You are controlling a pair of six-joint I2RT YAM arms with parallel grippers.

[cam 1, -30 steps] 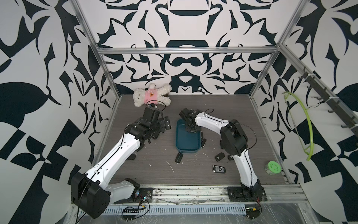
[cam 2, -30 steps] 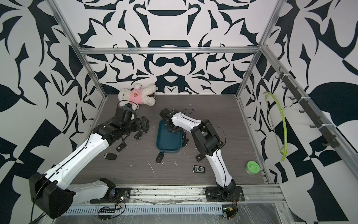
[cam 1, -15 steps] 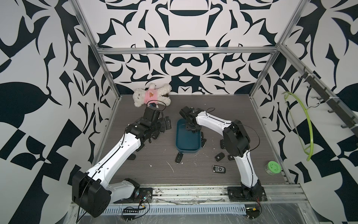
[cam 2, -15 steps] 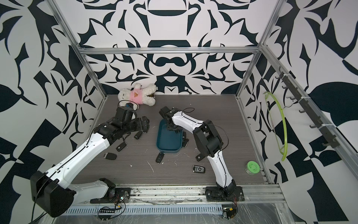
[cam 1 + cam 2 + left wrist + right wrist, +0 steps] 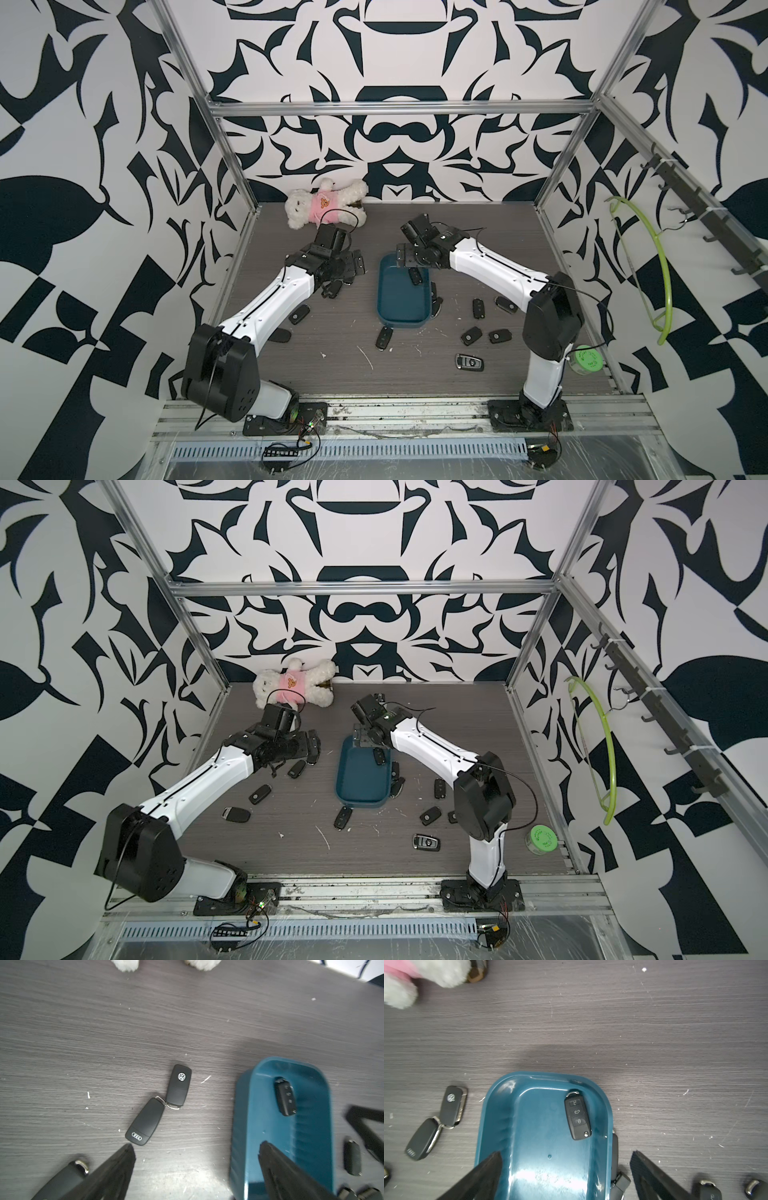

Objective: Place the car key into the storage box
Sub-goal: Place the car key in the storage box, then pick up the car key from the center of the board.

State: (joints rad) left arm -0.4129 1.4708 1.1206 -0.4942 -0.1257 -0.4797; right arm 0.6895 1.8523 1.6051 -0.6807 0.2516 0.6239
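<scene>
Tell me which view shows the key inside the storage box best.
Right wrist: the key lies sharp, buttons readable, in the storage box. Left wrist shows it blurred; both top views show a small dark shape.

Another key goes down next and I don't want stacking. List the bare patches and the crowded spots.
Bare: most of the storage box floor, with one car key near a far corner; the table between right arm and back wall; the front strip between the arm bases. Crowded: loose keys right of the box, and around the left gripper.
</scene>
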